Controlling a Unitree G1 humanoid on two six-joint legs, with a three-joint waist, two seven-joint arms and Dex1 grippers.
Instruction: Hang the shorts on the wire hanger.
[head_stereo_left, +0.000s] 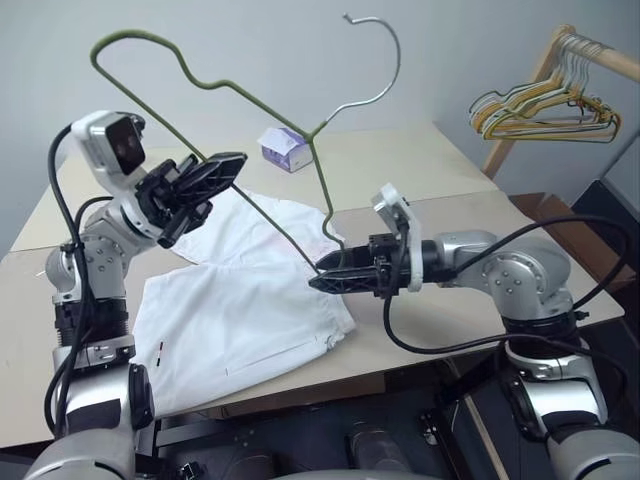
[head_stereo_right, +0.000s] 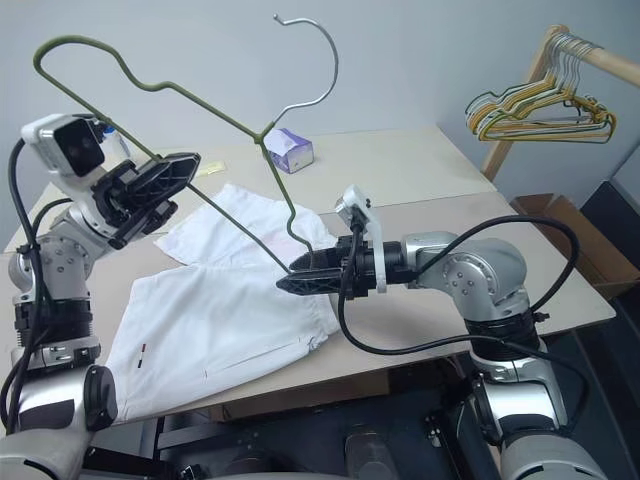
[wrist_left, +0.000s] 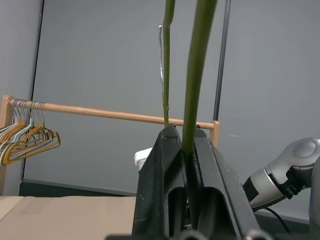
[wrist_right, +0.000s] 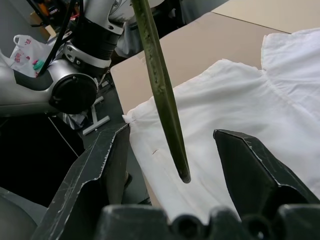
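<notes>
The white shorts (head_stereo_left: 240, 300) lie flat on the table in front of me, waistband toward the right. The thin olive-green wire hanger (head_stereo_left: 322, 180) is held up above them, tilted, with its silvery hook pointing up. My left gripper (head_stereo_left: 232, 163) is shut on the hanger's long straight bar (wrist_left: 192, 100), above the far leg of the shorts. My right gripper (head_stereo_left: 322, 278) is open at the hanger's low corner, just over the waistband. In the right wrist view the wire (wrist_right: 162, 100) runs between the spread fingers (wrist_right: 107, 165) without touching them, with the shorts (wrist_right: 250, 105) underneath.
A small white-and-purple tissue pack (head_stereo_left: 285, 148) sits on the tan table (head_stereo_left: 420, 165) behind the shorts. A bunch of yellowish and pale hangers (head_stereo_left: 545, 108) hangs on a wooden rack at the far right. A cardboard box (head_stereo_right: 570, 225) stands beyond the table's right edge.
</notes>
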